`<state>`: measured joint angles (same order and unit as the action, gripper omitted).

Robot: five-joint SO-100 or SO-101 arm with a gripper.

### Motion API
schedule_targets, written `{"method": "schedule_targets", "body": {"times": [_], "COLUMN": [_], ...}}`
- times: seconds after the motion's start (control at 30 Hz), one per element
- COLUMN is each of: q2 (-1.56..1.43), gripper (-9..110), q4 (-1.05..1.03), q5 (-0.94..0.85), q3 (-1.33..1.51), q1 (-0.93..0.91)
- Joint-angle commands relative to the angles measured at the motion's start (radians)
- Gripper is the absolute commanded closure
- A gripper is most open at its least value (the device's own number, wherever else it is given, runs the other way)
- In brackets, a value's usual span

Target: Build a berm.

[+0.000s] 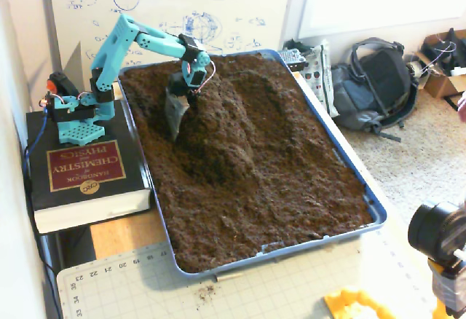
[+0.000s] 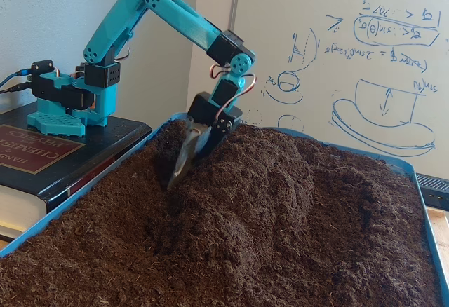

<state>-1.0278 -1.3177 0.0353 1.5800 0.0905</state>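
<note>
A blue tray [image 1: 375, 210] is filled with dark brown crumbly soil. The berm [image 1: 231, 119] is a rounded ridge running down the tray's middle, with a shallow trough on each side; it also shows in the other fixed view [image 2: 270, 181]. My teal arm's gripper [image 1: 173, 131] carries a dark scoop-like blade. It points down with its tip pressed into the soil of the trough at the berm's left flank, near the tray's far left corner. In the other fixed view the gripper [image 2: 177, 174] has its jaws lying close together, holding nothing separate.
The arm's base stands on a thick black book [image 1: 80, 170] left of the tray. A whiteboard [image 2: 365, 55] stands behind. A backpack [image 1: 375, 86] lies on the floor to the right. A cutting mat [image 1: 218, 290], a camera [image 1: 440, 235] and a yellow object [image 1: 357, 306] are at the front.
</note>
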Motion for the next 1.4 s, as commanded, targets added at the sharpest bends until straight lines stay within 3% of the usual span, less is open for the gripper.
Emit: {"method": "schedule_targets", "body": {"times": [0.0, 1.37], "q2": [-0.02, -0.383], "gripper": [101, 101], "q4": [0.057, 0.107], "q5": [-0.008, -0.009], "q3": [-0.067, -0.218], "q1": [-0.006, -0.017]}}
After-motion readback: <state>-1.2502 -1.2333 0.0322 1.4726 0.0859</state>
